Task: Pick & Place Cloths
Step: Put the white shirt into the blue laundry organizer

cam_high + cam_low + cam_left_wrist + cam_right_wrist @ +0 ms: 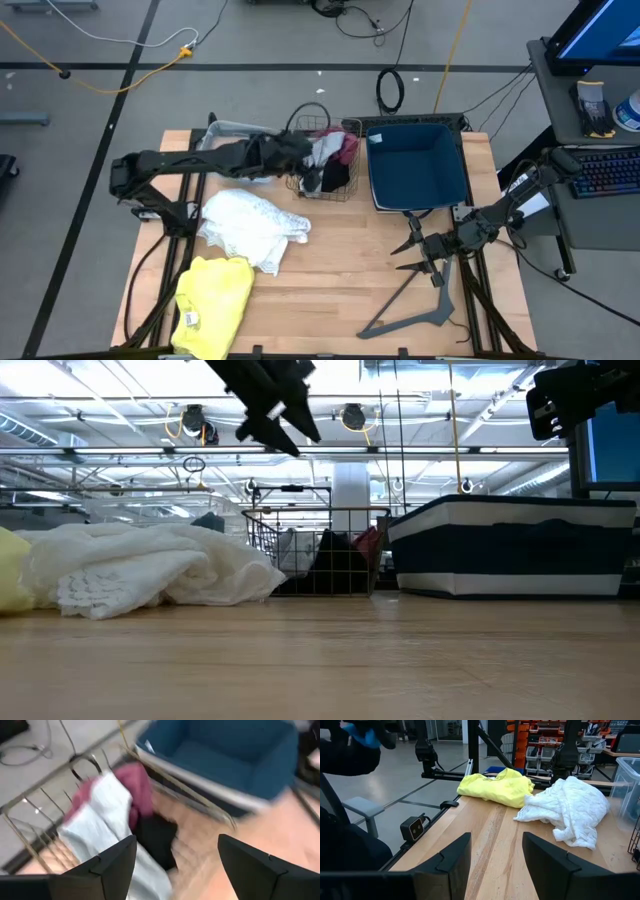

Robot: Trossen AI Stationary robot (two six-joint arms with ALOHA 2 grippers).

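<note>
1. Yellow cloth [213, 304] — it lies loosely folded at about seven o'clock on the table [330, 290]. It looks light and limp, so a pinch on a raised fold near its middle should lift it; a grip at the thin edge would likely let it slide out.

2. White cloth [252, 226] — a bunched, lacy heap at about nine o'clock, just touching the yellow one's far corner. It is soft and airy and may snag; the tallest ridge of the heap is the best place to take hold.

3. Left gripper [175, 865] — it hangs above the wire basket [325, 160] at about twelve o'clock, fingers spread wide and holding nothing.

4. In the basket sit a grey cloth [107, 820], a maroon cloth [137, 782] and a black cloth [156, 837], tangled together. They are small and floppy — lifting one may drag its neighbour. The grey one lies on top and is the easiest to pinch.

5. Blue bin [418, 163] — at about one o'clock, right beside the basket.

6. Right gripper [415, 252] — it waits at about four o'clock near the hanger [415, 305], fingers apart, holding nothing.
</note>
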